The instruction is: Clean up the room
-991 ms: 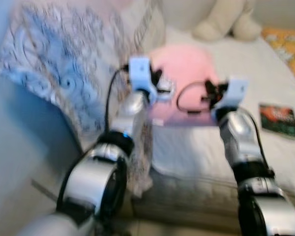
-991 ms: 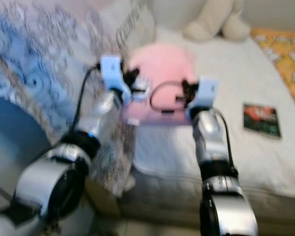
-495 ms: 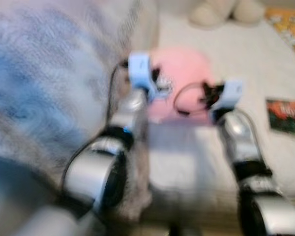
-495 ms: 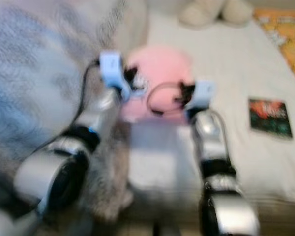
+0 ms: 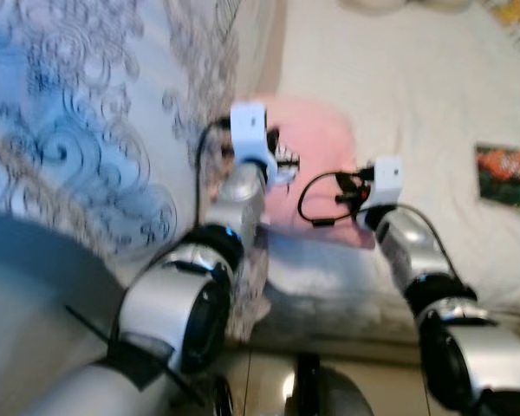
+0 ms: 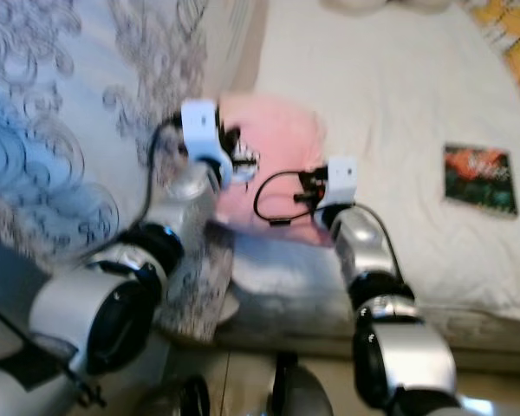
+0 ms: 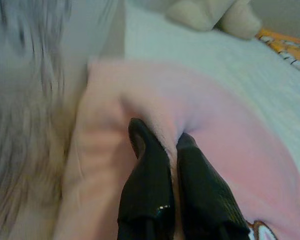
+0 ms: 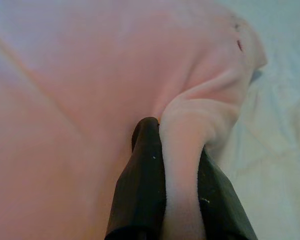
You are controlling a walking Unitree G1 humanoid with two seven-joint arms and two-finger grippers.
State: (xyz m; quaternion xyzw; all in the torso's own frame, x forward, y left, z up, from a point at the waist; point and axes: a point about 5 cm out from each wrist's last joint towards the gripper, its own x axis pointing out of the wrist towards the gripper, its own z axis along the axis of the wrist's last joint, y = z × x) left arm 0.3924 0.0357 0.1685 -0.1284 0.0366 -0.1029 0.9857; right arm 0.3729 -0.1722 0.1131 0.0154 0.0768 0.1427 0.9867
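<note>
**Both grippers pinch the pink pillow on the bed**

Draping down the robot's left side is a patterned blue-and-white bedspread point(image 5: 78, 130) with swirling motifs, bunched against the edge of the bed point(image 6: 390, 130). Just beside it lies the pink fleece pillow point(image 5: 316, 147), on the white sheet near the bed's front edge. The left gripper point(image 7: 166, 145) is clamped on a raised fold of that pillow at its left part, the two black fingers point(image 7: 145, 175) pressed close with pink cloth caught between them. The right gripper point(image 8: 177, 145) is likewise closed on a thick ridge of the same pillow nearer its right edge. Farther right on the sheet, well apart from the pillow, lies a dark book point(image 6: 478, 178) with a red and green cover.
</note>
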